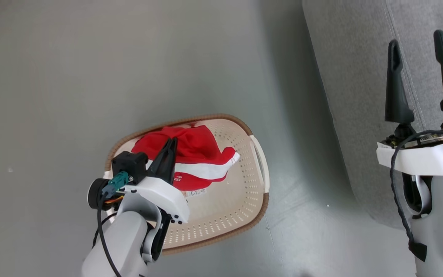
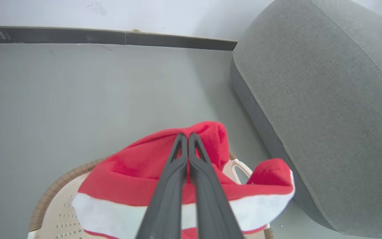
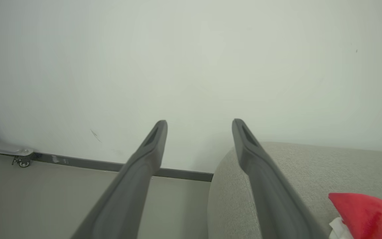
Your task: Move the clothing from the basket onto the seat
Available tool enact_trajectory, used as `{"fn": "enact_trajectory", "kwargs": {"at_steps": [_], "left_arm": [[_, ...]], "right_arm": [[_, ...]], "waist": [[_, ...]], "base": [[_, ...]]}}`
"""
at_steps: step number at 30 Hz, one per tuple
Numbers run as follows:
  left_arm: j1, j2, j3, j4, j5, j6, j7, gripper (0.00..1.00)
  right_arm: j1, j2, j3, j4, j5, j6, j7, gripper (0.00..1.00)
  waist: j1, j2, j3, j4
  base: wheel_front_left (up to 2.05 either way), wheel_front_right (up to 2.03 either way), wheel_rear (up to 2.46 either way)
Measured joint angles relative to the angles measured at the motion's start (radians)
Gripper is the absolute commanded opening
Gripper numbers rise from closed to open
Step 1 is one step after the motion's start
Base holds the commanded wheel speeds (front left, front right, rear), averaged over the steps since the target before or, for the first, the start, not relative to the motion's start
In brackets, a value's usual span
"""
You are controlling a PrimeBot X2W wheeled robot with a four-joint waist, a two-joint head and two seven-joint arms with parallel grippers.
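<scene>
Red clothing (image 1: 198, 150) with a white stripe hangs bunched over the cream basket (image 1: 225, 215) on the grey floor. My left gripper (image 1: 170, 143) is shut on the clothing's top fold. In the left wrist view the clothing (image 2: 128, 172) drapes round the closed left gripper (image 2: 187, 136) above the basket's brown rim (image 2: 55, 189). The grey seat (image 1: 352, 77) stands to the right of the basket. My right gripper (image 1: 417, 42) is open above the seat and holds nothing. In the right wrist view the right gripper (image 3: 199, 124) is open, and another red garment (image 3: 366, 212) lies on the seat (image 3: 327, 166).
Bare grey floor (image 1: 71, 77) surrounds the basket. A pale wall with a dark baseboard (image 2: 78, 36) runs behind the floor and the seat (image 2: 327, 99). A small caster wheel (image 3: 20, 162) of some frame stands by the wall at the far left.
</scene>
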Motion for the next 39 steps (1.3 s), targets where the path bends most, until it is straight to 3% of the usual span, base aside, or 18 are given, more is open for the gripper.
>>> {"fn": "enact_trajectory", "kwargs": {"at_steps": [19,39], "left_arm": [[0.113,-0.001,-0.022,-0.195,0.052,0.01,0.0,0.0],[0.195,0.017,-0.036,-0.349,0.066,0.01,0.0,0.0]], "right_arm": [[0.094,-0.001,-0.055,0.008,-0.019,0.0,0.0,1.0],[0.201,0.0,-0.062,0.009,-0.043,0.0,0.0,1.0]], "waist": [[0.0,0.0,-0.178,0.087],[0.0,0.0,-0.34,0.119]], "base": [[0.0,0.0,0.0],[0.0,0.0,0.0]]}}
